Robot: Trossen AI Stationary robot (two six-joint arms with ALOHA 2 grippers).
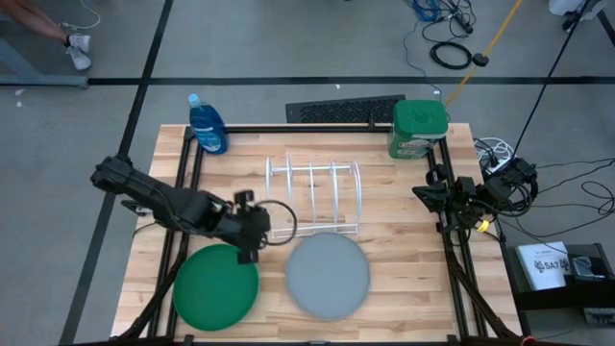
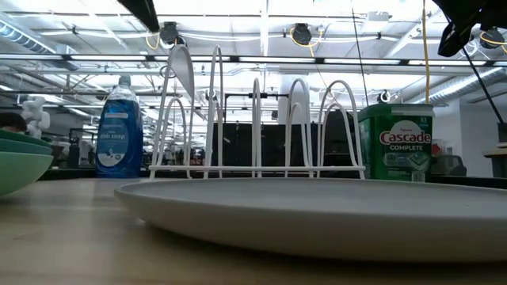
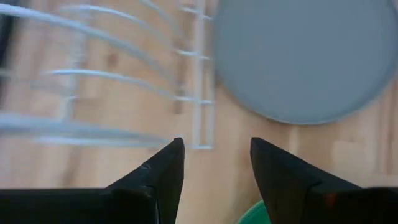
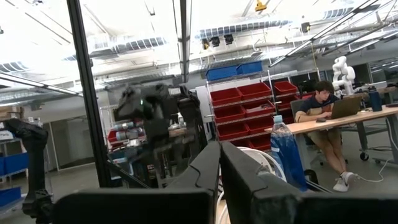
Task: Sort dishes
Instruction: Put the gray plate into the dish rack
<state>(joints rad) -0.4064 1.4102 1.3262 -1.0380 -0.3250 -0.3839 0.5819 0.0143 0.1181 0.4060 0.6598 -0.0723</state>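
Note:
A grey plate [image 1: 329,276] lies flat on the table near the near edge; it fills the foreground of the low view [image 2: 317,214]. To its left sits a stack of plates with the dark green plate [image 1: 216,286] on top and a lighter green one [image 2: 16,170] under it. My left gripper [image 1: 258,238] hovers open over the stack's far right rim, between the stack, the grey plate [image 3: 305,56] and the white wire rack [image 1: 312,197]. It touches nothing. My right gripper [image 4: 219,163] waits, shut, at the table's right edge [image 1: 461,204].
The wire rack [image 2: 253,119] stands upright in the table's middle, its slots holding nothing. A blue dish soap bottle [image 1: 208,125] stands at the far left and a green detergent tub [image 1: 419,128] at the far right. A black frame borders the table.

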